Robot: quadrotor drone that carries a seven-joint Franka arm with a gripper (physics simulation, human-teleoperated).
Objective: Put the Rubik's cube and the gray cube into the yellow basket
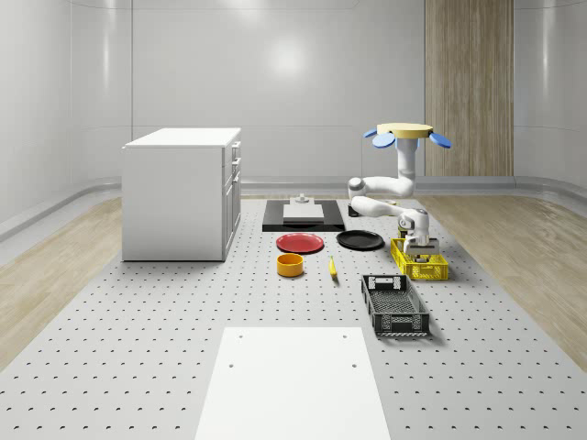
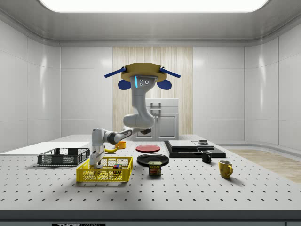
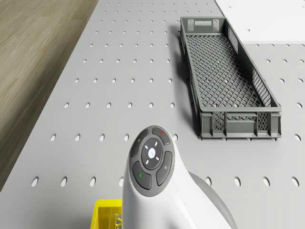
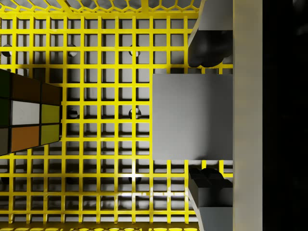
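The gray cube [image 4: 192, 116] sits between my pincer's [image 4: 208, 116] fingers [image 4: 211, 45], which are parted clear of its faces, low inside the yellow basket [image 4: 96, 192]. The Rubik's cube [image 4: 29, 115] already lies on the basket floor, apart from it (one done, I judge). I hover beside the basket over the desk [image 1: 138, 348], arm reaching down into it. This looks like the release step: next I should just lift straight up clear of the rim.
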